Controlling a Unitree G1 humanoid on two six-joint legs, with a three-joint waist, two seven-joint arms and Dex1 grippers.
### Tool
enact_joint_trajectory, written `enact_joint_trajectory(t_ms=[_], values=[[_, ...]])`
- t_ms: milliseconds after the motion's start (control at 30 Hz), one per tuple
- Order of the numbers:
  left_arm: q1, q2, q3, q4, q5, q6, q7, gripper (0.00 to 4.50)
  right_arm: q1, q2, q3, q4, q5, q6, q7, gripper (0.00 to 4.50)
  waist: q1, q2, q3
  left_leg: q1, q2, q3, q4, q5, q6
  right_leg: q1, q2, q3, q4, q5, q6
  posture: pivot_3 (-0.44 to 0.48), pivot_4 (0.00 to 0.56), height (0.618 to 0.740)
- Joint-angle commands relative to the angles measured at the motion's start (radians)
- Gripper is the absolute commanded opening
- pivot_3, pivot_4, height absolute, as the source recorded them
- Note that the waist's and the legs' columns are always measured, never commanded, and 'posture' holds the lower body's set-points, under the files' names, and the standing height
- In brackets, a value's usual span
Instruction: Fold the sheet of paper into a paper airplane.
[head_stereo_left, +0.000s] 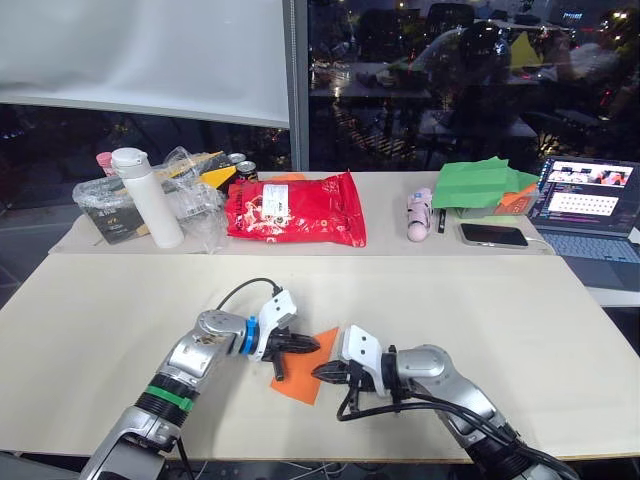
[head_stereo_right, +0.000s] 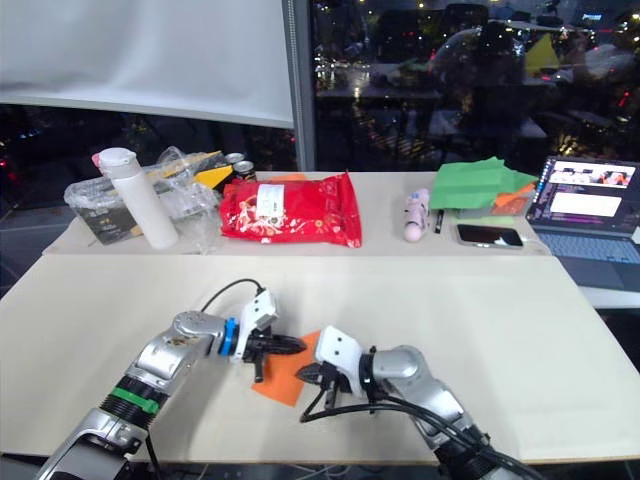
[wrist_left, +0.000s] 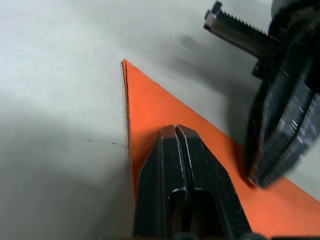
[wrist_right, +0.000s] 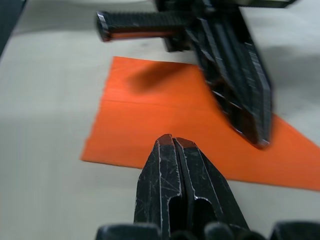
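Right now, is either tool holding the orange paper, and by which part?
Neither holds it. Both the left tool and right tool are shut with nothing between their fingers, over the paper airplane lying flat.

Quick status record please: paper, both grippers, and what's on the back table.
paper airplane: orange, folded, flat on the near table, one end pointed
left gripper: shut, tips over the paper
right gripper: shut, tips at the paper's edge
back table: white bottle, red bag, green folded paper, phone, laptop
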Motion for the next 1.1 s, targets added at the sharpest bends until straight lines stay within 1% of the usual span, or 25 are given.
enact_joint_trajectory(t_ms=[33,300,433,533,633,733,833,1100], values=[[0.008,-0.003,-0.031,0.027,0.030,0.008,-0.005,0.00,0.024,-0.007,0.036,-0.018,0.000,0.039,0.005,0.04,0.000,0.000,0.000,0.000,0.000,0.000,0.000,0.000,0.000,0.000,0.000,0.000,0.000,0.000,0.000,0.000,0.150,0.712],[0.011,-0.001,-0.032,0.033,0.038,0.003,-0.019,0.00,0.054,-0.026,0.061,-0.048,0.014,0.050,0.022,0.04,0.000,-0.001,-0.001,0.000,0.000,0.000,0.000,0.000,0.000,0.000,0.000,0.000,0.000,0.000,0.000,0.000,0.150,0.712],[0.005,-0.003,-0.039,0.045,0.042,-0.003,-0.030,0.00,0.111,-0.056,0.051,-0.112,0.083,0.100,0.055,0.04,0.002,-0.001,-0.001,0.000,0.000,0.000,0.000,0.000,0.000,0.000,0.000,0.000,0.000,0.000,0.000,0.000,0.150,0.712],[-0.003,-0.014,-0.041,0.058,0.045,-0.009,-0.032,0.00,0.143,-0.079,-0.004,-0.156,0.155,0.146,0.059,0.04,0.004,-0.001,-0.001,0.000,0.000,0.000,0.000,0.000,0.000,0.000,0.000,0.000,0.000,0.000,0.000,0.000,0.150,0.712],[-0.009,-0.025,-0.041,0.082,0.049,-0.023,-0.031,0.00,0.141,-0.091,-0.079,-0.215,0.243,0.206,0.048,0.04,0.010,-0.001,-0.001,-0.001,0.000,0.000,0.001,0.000,0.000,0.000,0.000,0.000,-0.001,0.000,0.000,0.000,0.150,0.712],[-0.015,-0.041,-0.037,0.107,0.049,-0.035,-0.027,0.00,0.107,-0.093,-0.160,-0.254,0.304,0.257,0.012,0.04,0.015,-0.001,-0.001,-0.002,0.000,0.000,0.001,0.000,0.000,-0.001,0.000,0.000,-0.001,0.000,0.000,0.000,0.150,0.712],[-0.027,-0.056,-0.028,0.127,0.047,-0.038,-0.023,0.00,0.055,-0.081,-0.186,-0.243,0.295,0.269,-0.036,0.04,0.015,-0.001,-0.001,-0.002,0.000,0.000,0.001,0.000,0.000,-0.001,0.000,0.000,-0.001,0.000,0.000,0.000,0.150,0.712],[-0.048,-0.067,-0.004,0.144,0.050,-0.030,-0.007,0.00,-0.045,-0.037,0.001,-0.050,0.106,0.214,-0.109,0.04,0.018,-0.001,-0.001,-0.003,0.000,0.000,0.001,0.000,0.000,-0.002,0.000,0.000,-0.001,0.000,0.000,0.000,0.150,0.712]])
